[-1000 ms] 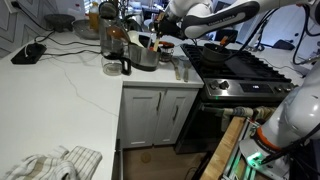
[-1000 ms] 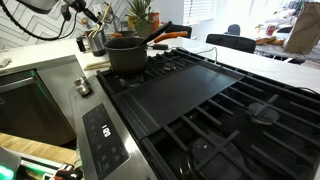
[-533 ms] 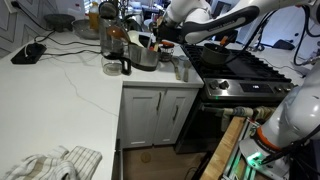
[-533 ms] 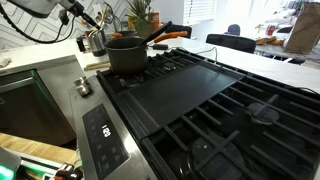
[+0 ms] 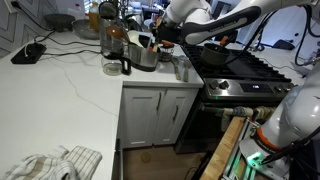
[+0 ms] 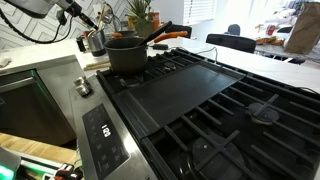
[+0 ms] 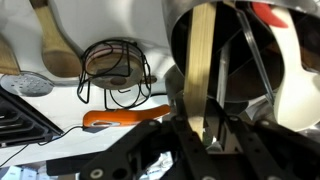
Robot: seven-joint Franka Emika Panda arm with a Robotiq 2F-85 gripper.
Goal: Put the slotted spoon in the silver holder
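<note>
In the wrist view my gripper is letting go of the pale wooden handle of the slotted spoon. The handle runs up over the open silver holder, which has other utensils standing in it. The spoon's head is hidden. In both exterior views the gripper hangs just above the silver holder at the back of the counter, next to the stove.
A glass jug with a black handle stands beside the holder. A black pot with an orange-handled utensil sits on the stove. A wooden spoon and a wire trivet lie on the white counter.
The gripper, now letting go of the spoon, has shifted slightly toward the holder. Nothing else has moved.
</note>
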